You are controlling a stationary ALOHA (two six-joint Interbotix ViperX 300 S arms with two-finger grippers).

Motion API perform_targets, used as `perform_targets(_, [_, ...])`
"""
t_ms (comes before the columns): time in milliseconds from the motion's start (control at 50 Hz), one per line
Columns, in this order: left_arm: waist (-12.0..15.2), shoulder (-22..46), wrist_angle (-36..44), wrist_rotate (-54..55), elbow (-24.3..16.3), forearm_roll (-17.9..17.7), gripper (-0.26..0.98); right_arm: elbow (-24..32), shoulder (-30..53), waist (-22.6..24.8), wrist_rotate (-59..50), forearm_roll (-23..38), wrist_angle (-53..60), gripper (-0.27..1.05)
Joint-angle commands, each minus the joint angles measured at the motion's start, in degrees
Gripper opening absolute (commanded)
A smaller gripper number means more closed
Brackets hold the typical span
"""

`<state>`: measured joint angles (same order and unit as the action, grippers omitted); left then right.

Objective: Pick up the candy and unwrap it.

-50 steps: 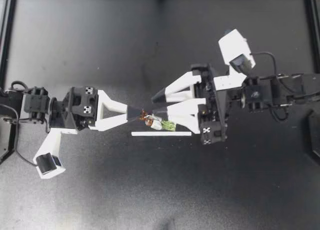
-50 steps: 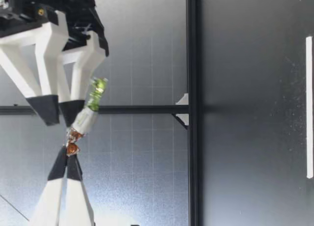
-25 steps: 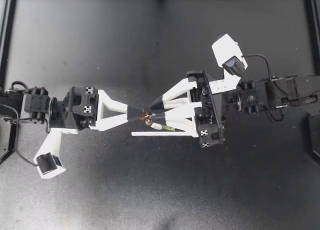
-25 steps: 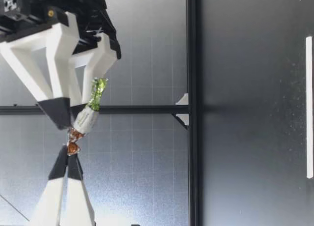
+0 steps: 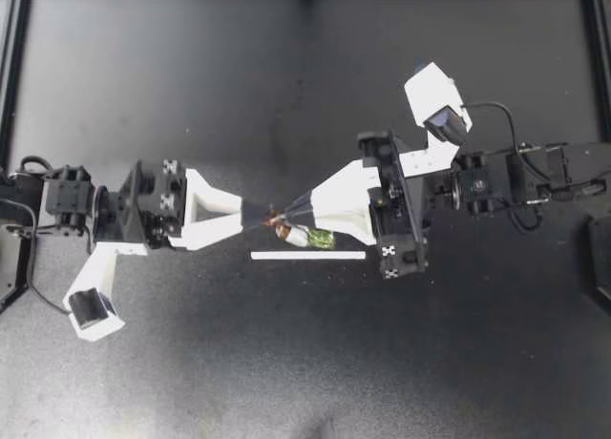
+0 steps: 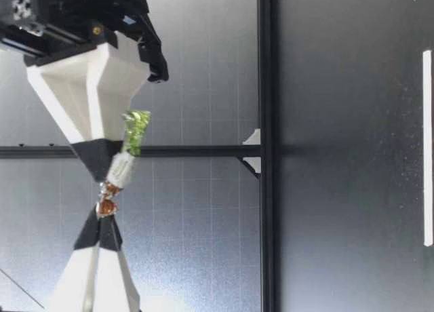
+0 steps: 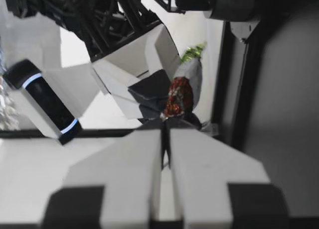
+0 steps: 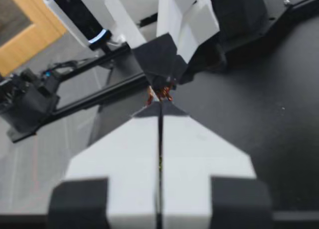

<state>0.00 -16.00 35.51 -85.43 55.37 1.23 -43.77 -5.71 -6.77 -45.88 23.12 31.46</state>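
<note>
left fingers (image 5: pixel 266 218) clenched on candy (image 5: pixel 305 237) twist | right fingers (image 5: pixel 289 210) pinching same twist | body hangs below

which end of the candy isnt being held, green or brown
The green twist sticks out free; the brown end is pinched in my left pincer.
</note>
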Motion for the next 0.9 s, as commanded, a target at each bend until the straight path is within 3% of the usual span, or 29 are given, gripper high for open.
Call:
perform_targets(0, [-0.1,-0.7,1.2,2.1,-0.4,-0.2,0.09,1.2,-1.5,-0.5,1.1,0.0,-1.2,-0.19])
perform_targets(140, [-0.1,-0.9,1.2,6.1,-0.3,-0.5,0.47,1.8,-1.9,-0.5,2.8,0.0,-3.2,-0.19])
perform_targets(180, [-0.1,-0.9,1.2,7.2,0.0,-0.7,0.52,1.8,-2.1,-0.7,3.2,0.0,-3.6,-0.19])
perform_targets(360, [-0.1,-0.4,1.2,21.8,3.5,-5.1,0.5,2.1,-4.0,-1.8,8.8,0.0,-9.1,-0.19])
perform_targets(500, [-0.1,0.9,0.9,47.1,5.4,-7.8,0.51,3.0,-4.9,-1.8,14.3,-0.1,-14.4,-0.19])
perform_targets(640, [-0.1,1.8,0.7,76.2,4.3,-10.9,0.56,3.5,-4.9,-1.8,17.5,0.0,-15.9,-0.19])
perform_targets(780, [-0.1,3.8,0.4,98.1,2.9,-11.0,0.64,3.4,-4.6,-1.8,19.5,-0.1,-16.1,-0.19])
perform_targets(880, [-0.4,4.8,0.5,103.5,1.6,-8.9,0.64,3.3,-4.1,-1.8,20.4,-0.1,-16.3,-0.19])
